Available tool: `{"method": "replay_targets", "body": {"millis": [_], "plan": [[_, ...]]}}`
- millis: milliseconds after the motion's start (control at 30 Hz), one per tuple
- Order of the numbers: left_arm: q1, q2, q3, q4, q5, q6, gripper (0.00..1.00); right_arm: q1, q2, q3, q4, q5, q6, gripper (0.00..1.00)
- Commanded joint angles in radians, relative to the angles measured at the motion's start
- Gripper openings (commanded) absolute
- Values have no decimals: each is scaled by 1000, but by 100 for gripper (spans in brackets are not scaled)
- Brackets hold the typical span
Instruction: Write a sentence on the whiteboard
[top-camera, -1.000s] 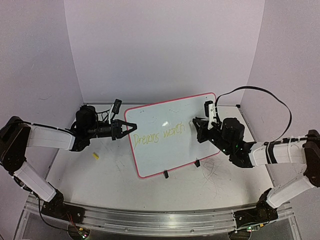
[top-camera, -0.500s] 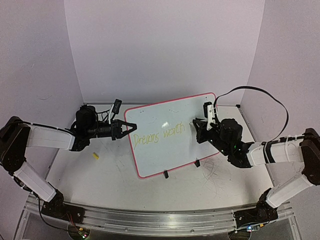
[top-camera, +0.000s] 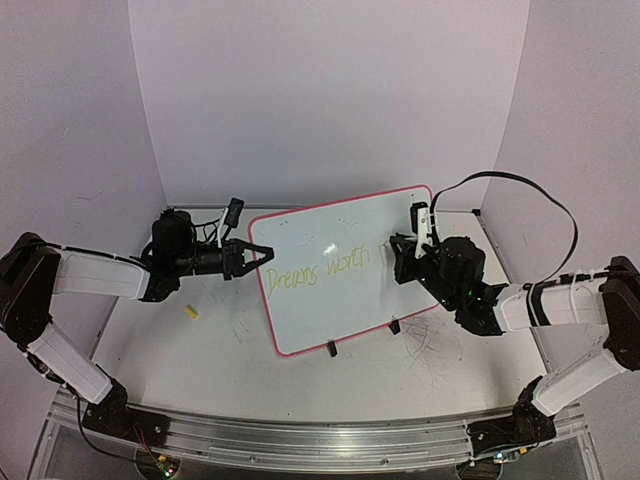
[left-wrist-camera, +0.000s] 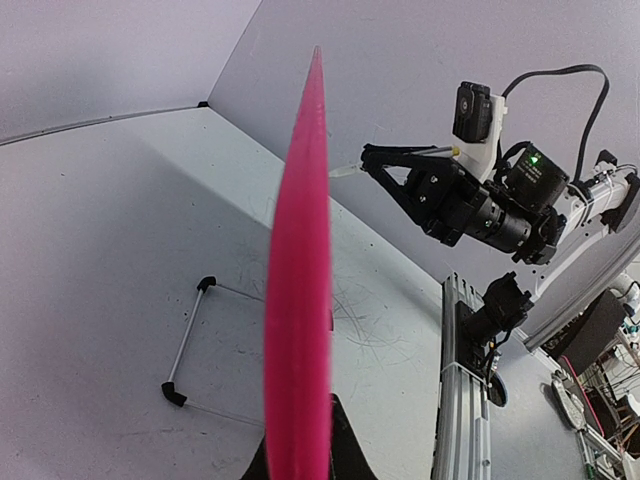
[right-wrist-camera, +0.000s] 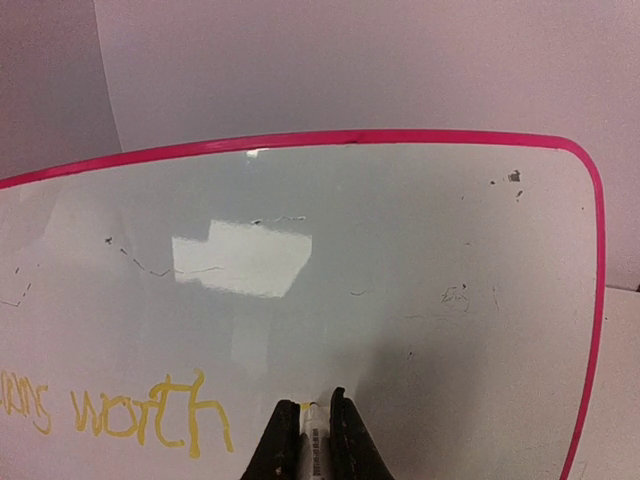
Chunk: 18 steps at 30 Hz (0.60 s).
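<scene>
Lilac walls (top-camera: 330, 90), scuffed (scribbled) tabletop (top-camera: 230, 360)

The rectangular white whiteboard (top-camera: 335, 315) with a thin pink-red rim has a smooth, glossy face that mirrors a bright patch of light in the right wrist view. The yellow handwritten sentence (top-camera: 315, 270) lies on it as thin, slightly streaky ink. The large white table (top-camera: 230, 370) beneath is matt and scuffed with faint grey scribbles, its near silver rail (top-camera: 320, 445) looks like brushed metal, and the matt black left hand (top-camera: 266, 253) and right hand (top-camera: 394, 246) end smooth white plastic-looking arm shells, the right one around a slim white plastic-looking marker (right-wrist-camera: 313, 435).
</scene>
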Motion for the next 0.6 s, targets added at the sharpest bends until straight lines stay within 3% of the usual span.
{"method": "replay_targets", "body": {"millis": [0, 567], "plan": [[12, -2, 8, -82, -42, 137, 0, 0, 1, 20, 12, 40, 4, 0], [12, -11, 7, -88, -43, 140, 0, 0, -26, -19, -17, 16, 34, 0]]}}
